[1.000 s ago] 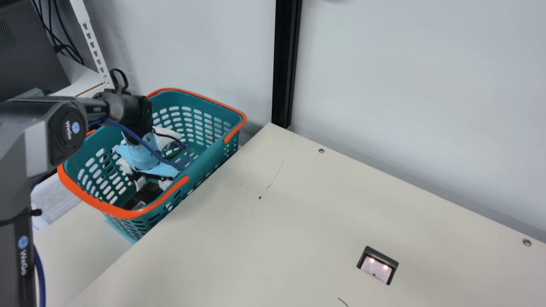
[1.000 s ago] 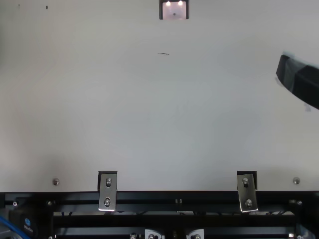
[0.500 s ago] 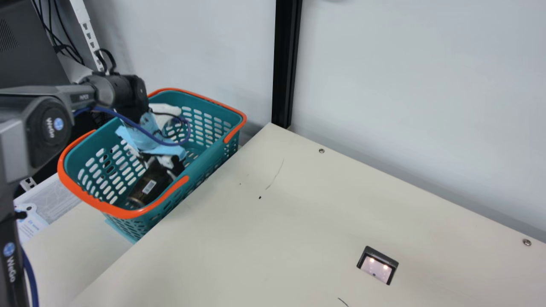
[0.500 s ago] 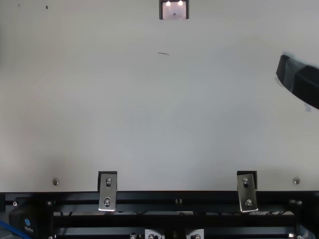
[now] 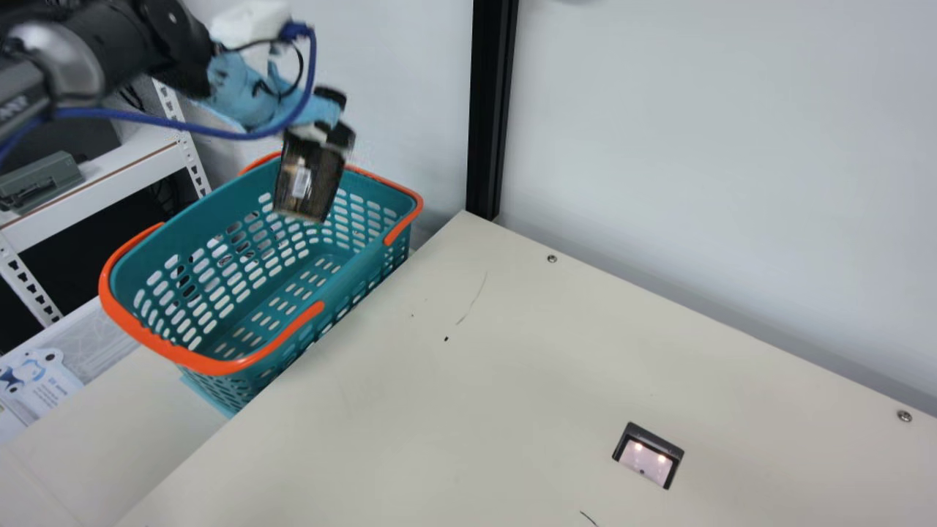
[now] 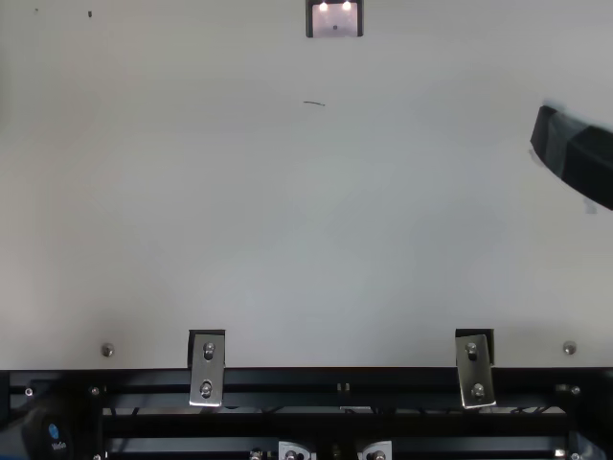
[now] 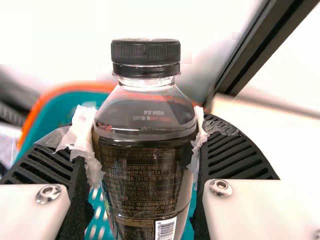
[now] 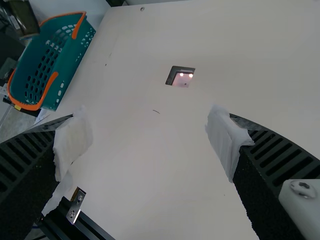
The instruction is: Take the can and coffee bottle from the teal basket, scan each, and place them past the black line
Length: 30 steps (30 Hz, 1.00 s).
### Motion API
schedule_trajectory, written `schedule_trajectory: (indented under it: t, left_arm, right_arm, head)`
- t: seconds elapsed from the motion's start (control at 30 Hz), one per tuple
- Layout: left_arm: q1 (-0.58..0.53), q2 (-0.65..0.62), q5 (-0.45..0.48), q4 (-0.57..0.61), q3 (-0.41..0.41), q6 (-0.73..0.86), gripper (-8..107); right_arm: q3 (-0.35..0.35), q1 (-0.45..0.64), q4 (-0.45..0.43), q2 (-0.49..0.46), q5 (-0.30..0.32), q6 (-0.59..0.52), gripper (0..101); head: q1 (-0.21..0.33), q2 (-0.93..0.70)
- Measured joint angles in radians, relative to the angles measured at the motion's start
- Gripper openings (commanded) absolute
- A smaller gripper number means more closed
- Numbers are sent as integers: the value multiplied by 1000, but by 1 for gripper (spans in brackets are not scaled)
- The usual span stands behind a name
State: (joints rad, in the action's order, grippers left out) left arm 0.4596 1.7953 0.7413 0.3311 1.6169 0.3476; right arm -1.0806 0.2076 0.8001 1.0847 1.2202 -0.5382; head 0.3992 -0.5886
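coffee bottle (image 5: pixel 311 179): up in the air, above far part of teal basket (image 5: pixel 274 356); leaning in main view, cap (image 7: pixel 145 52) end up, dark contents, small white barcode label low on its side
left gripper (image 5: pixel 318 132): jaws closed onto the coffee bottle, one on each side
left wrist view: left gripper (image 7: pixel 145 130) grips the bottle below its shoulder, crumpled whitish tape (image 7: pixel 86 135) between jaws and bottle; teal basket behind
right gripper (image 6: pixel 577 158): dark part of it at right edge of top view, above the table (image 6: pixel 316 211)
right wrist view: right gripper (image 8: pixel 150 137) has jaws wide apart, nothing between them, pale wrapping on both inner faces
teal basket: upright, beside the table edge, orange handles folded down on the rim
scanner (image 5: pixel 648 455): set in the table, two small lights lit, well apart from the bottle
table: cream, short dark curved mark (image 6: pixel 314 103) near scanner, screws near the edges
front rail (image 6: pixel 335 381): black, along table edge, two metal brackets (image 6: pixel 207 369) on it
back: black upright post (image 5: pixel 493 110) against pale wall (image 5: pixel 695 146)
left side, main view: white shelf (image 5: pixel 95 187) with grey-green box (image 5: pixel 44 179) on it
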Motion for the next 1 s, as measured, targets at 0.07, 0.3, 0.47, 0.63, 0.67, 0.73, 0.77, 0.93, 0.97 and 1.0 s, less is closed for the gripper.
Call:
schedule_trajectory:
  t: [0.07,0.3,0.47,0.63,0.67,0.73,0.77,0.93,0.97,1.0]
  left_arm:
    - [-16,-43,-14,26,0,-7,10]
    - [-83,-162,-37,131,-22,-19,10]
    - [-142,-229,-30,246,-57,-2,10]
    - [-200,-284,-7,374,-103,-1,10]
    - [-212,-295,-2,399,-113,-3,10]
    - [-237,-315,12,457,-134,-13,10]
    - [-246,-325,17,478,-142,-18,10]
    - [-308,-370,43,623,-196,-41,10]
    - [-317,-380,48,641,-203,-46,10]
    - [-329,-388,49,665,-213,-48,10]
  right_arm:
    - [0,0,0,0,0,0,101]
    - [0,0,0,0,0,0,101]
    - [0,0,0,0,0,0,101]
    - [0,0,0,0,0,0,101]
    - [0,0,0,0,0,0,101]
    - [0,0,0,0,0,0,101]
    - [0,0,0,0,0,0,101]
    - [0,0,0,0,0,0,101]
    - [0,0,0,0,0,0,101]
    - [0,0,0,0,0,0,101]
  head:
    - [0,5]
    - [0,159]
    - [5,287]
    - [5,404]
    - [5,430]
    - [5,486]
    - [5,507]
    - [0,660]
    - [5,676]
    - [5,706]
